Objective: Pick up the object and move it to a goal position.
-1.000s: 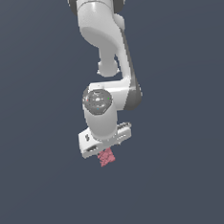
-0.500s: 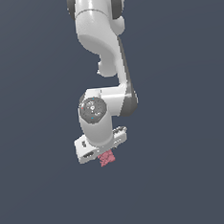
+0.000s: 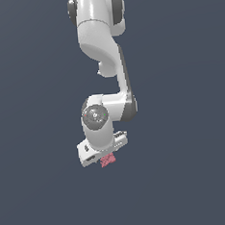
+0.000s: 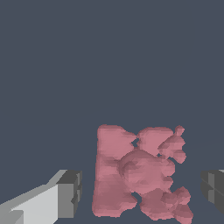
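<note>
Surroundings consist of a single uniform backdrop (image 3: 33,116), dark slate blue-grey, filling the exterior view from edge to edge. No seam, corner or horizon line separates floor from wall, so it cannot be determined which of the two is on show. The wrist view presents the same flat tone (image 4: 109,57) with no texture, pattern or gradient. Lighting is even and diffuse (source not identifiable); no cast shadow or bright patch falls anywhere on the backdrop in either view.
</note>
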Available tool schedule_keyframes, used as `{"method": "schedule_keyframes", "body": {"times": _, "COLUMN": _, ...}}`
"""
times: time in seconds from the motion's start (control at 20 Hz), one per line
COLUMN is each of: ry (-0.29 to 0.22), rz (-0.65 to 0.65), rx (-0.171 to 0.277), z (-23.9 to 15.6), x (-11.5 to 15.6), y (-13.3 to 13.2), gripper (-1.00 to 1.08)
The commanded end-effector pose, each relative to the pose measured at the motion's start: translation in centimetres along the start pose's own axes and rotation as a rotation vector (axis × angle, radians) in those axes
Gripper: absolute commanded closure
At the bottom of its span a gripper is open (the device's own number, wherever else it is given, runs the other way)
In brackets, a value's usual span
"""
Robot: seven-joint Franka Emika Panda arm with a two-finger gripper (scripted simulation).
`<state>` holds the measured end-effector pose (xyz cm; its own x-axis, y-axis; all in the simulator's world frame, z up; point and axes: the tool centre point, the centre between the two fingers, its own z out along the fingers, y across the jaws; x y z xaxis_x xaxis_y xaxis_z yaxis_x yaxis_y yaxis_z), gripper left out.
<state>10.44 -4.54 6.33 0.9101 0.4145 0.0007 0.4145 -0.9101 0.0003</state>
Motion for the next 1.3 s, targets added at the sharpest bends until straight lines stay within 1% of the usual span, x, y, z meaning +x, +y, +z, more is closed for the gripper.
{"method": "schedule_keyframes", "body": {"times": 0.0, "ry": -0.001, "rz": -0.001, "rx": 0.0, "z": 1.4, "x": -0.1, "y": 0.0, "gripper": -0.92}}
{"method": "schedule_keyframes", "body": {"times": 0.2, "ry": -0.001, "rz": -0.002, "rx": 0.0, "z": 2.4, "x": 0.0, "y": 0.0, "gripper": -0.92}}
{"method": "schedule_keyframes", "body": {"times": 0.4, "ry": -0.001, "rz": -0.002, "rx": 0.0, "z": 2.3, "x": 0.1, "y": 0.0, "gripper": -0.92}}
{"method": "schedule_keyframes", "body": {"times": 0.45, "ry": -0.001, "rz": -0.002, "rx": 0.0, "z": 2.3, "x": 0.1, "y": 0.0, "gripper": 1.08}}
{"method": "schedule_keyframes", "body": {"times": 1.0, "ry": -0.001, "rz": -0.001, "rx": 0.0, "z": 2.2, "x": 0.1, "y": 0.0, "gripper": 1.08}}
{"method": "schedule_keyframes", "body": {"times": 1.25, "ry": -0.001, "rz": -0.001, "rx": 0.0, "z": 0.9, "x": 0.5, "y": -0.6, "gripper": 1.08}}
